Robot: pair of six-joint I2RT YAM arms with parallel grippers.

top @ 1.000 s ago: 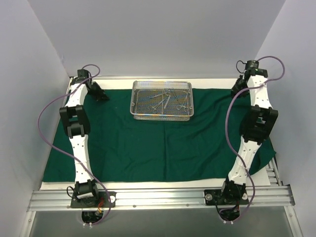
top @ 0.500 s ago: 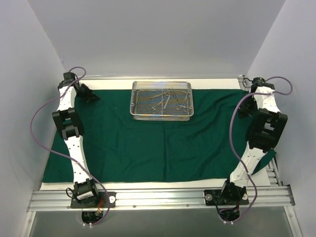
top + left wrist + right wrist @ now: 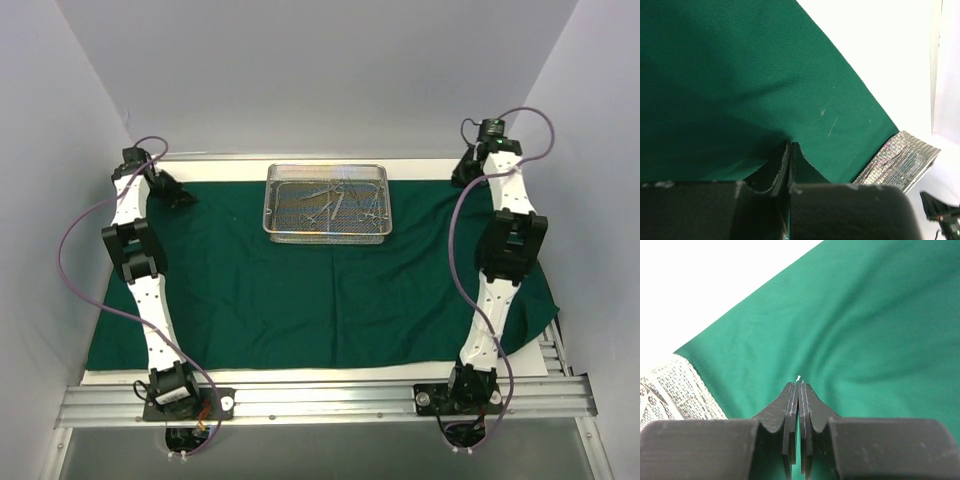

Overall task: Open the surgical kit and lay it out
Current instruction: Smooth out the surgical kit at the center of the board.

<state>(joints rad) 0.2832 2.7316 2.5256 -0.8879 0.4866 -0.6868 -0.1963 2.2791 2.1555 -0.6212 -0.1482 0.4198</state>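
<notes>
Big dark green cloth [image 3: 300, 300] lies spread out on the white worktop [image 3: 430, 168], with a silver wire-mesh tray [image 3: 327, 236] on its far middle.
Thin steel tools [image 3: 335, 200] lie in the tray, too small to tell apart. The left gripper [image 3: 790, 150] and right gripper [image 3: 798, 387] are squeezed together, each empty above the cloth near a far corner. In both wrist views the tray is blurry and cut off.
</notes>
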